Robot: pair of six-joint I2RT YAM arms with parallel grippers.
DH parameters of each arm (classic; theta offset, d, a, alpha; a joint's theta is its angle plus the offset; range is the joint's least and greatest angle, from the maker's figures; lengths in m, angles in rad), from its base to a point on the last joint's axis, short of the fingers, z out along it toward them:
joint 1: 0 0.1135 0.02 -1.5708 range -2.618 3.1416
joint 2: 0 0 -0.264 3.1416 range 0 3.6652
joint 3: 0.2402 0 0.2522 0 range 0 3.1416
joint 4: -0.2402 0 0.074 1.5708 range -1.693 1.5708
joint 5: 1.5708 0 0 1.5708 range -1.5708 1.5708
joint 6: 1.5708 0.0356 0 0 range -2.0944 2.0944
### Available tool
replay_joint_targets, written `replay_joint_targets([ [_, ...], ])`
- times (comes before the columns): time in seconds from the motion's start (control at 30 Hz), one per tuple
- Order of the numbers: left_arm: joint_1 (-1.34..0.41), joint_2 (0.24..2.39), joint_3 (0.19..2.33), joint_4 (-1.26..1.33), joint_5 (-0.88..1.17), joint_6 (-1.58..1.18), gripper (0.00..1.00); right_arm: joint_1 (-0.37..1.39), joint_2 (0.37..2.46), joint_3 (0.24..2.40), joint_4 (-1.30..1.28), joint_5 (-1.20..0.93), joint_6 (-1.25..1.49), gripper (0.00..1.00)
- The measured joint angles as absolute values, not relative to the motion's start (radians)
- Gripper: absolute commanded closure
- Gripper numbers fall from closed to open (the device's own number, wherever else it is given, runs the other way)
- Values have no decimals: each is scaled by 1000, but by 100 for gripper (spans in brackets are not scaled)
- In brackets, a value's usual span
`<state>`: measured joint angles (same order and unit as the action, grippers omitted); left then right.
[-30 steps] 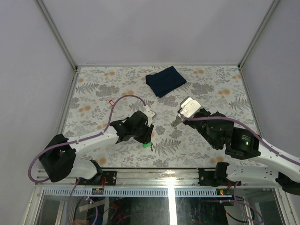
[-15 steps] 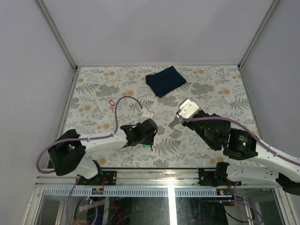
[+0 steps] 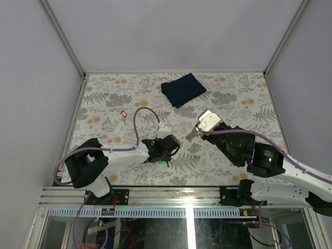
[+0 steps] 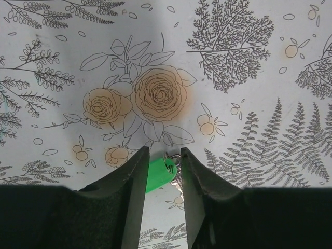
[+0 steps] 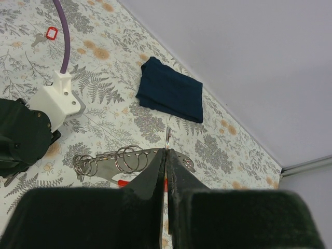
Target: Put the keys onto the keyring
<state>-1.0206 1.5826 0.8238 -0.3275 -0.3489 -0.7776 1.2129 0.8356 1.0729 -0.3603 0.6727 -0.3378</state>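
A key with a green plastic head (image 4: 155, 176) lies flat on the flowered table, a small metal ring (image 4: 171, 163) through its top. My left gripper (image 4: 163, 150) straddles it, one finger close on each side and its jaws a narrow gap apart. From above, the green key (image 3: 163, 161) peeks out under the left gripper (image 3: 165, 155). My right gripper (image 5: 166, 150) is shut on a thin metal keyring (image 5: 167, 136) seen edge-on. It hovers mid-table (image 3: 193, 136). Behind its fingers is a grey metal plate (image 5: 111, 161) strung with several wire rings.
A folded dark blue cloth (image 3: 182, 89) lies at the back centre. A small red tag (image 3: 123, 113) with a grey metal piece beside it rests at the left, also seen in the right wrist view as the red tag (image 5: 51, 32). The left arm's purple cable (image 3: 136, 116) arcs over the table.
The left arm has swung right and dropped low along the table, bringing its gripper down around the green key, and its jaws have narrowed. The right arm has barely moved.
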Motion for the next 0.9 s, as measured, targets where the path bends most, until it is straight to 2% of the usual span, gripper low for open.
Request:
replay_joint_targets([
  [0.1, -1021, 1592, 824, -327, -349, -778, 73, 1213, 836, 1071, -357, 673, -337, 98],
  [0.37, -1021, 1604, 828, -324, -348, -777, 86, 1213, 836, 1068, -354, 673, -336, 98],
  [0.57, -1021, 1605, 830, -323, -348, -777, 100, 1213, 836, 1066, -354, 673, -337, 98],
  [0.9, -1021, 1567, 830, -327, -346, -750, 100, 1213, 836, 1060, -352, 673, -337, 98],
])
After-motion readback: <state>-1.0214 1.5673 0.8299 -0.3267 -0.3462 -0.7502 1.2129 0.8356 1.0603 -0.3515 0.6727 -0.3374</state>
